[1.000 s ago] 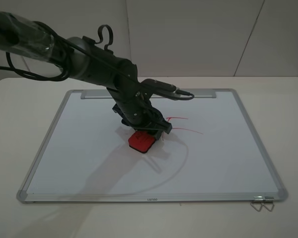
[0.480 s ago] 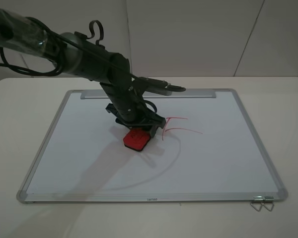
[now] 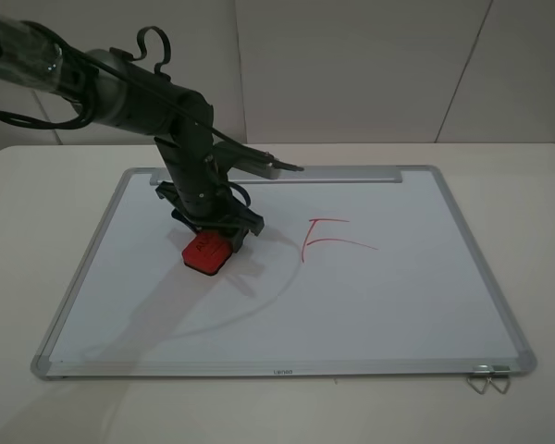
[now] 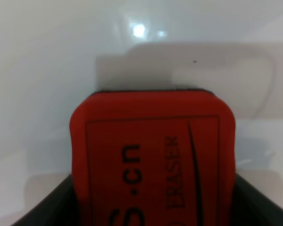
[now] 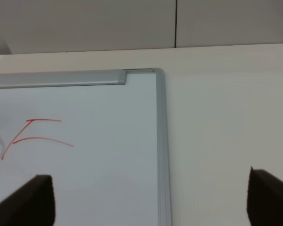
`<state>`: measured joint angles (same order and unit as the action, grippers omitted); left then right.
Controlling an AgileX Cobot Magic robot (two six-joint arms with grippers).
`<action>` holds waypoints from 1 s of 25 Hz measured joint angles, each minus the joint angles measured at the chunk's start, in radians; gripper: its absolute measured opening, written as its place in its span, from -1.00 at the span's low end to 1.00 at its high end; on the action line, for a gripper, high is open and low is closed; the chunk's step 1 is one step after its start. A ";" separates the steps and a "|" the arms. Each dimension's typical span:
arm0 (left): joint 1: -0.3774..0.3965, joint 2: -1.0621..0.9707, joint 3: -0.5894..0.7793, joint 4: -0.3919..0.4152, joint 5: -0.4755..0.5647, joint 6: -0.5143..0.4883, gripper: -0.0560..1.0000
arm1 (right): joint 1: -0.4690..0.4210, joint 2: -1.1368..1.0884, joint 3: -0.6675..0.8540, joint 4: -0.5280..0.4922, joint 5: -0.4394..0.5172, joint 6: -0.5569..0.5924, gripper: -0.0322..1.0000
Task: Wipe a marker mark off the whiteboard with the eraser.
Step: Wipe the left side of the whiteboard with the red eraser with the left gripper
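Observation:
The eraser [image 3: 206,253] is a red block lying flat on the whiteboard [image 3: 425,305], left of its middle. My left gripper [image 3: 209,239] is shut on it from above. The left wrist view has the eraser [image 4: 153,155] filling the space between the dark fingers [image 4: 47,207], with bare white board [image 4: 47,70] beyond it. The marker mark is a thin red F-shaped scribble with two bars [image 3: 326,236]. It lies to the right of the eraser, apart from it, and shows in the right wrist view [image 5: 33,134]. My right gripper [image 5: 148,202] is open, away from the board.
The board's silver tray strip [image 3: 351,174] runs along its far edge. A metal binder clip [image 3: 488,377] sticks out at the near right corner. The beige table [image 3: 536,231] surrounds the board, and a white wall stands behind it.
My left arm has slid the eraser leftward across the board, away from the red scribble, which now shows in full.

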<state>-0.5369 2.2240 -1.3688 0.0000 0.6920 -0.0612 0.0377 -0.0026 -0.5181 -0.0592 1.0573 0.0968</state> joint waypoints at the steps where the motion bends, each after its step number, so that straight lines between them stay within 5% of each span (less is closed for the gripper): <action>1: 0.006 0.000 0.002 0.000 0.003 -0.002 0.19 | 0.000 0.000 0.000 0.000 0.000 0.000 0.47; 16: 0.020 -0.023 0.057 -0.008 -0.033 -0.008 0.19 | 0.000 0.000 0.000 0.000 0.000 0.000 0.47; 25: -0.117 -0.023 0.059 -0.071 -0.037 0.148 0.19 | 0.000 0.000 0.000 0.000 0.000 0.000 0.47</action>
<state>-0.6541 2.2011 -1.3102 -0.0706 0.6547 0.0866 0.0377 -0.0026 -0.5181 -0.0592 1.0573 0.0968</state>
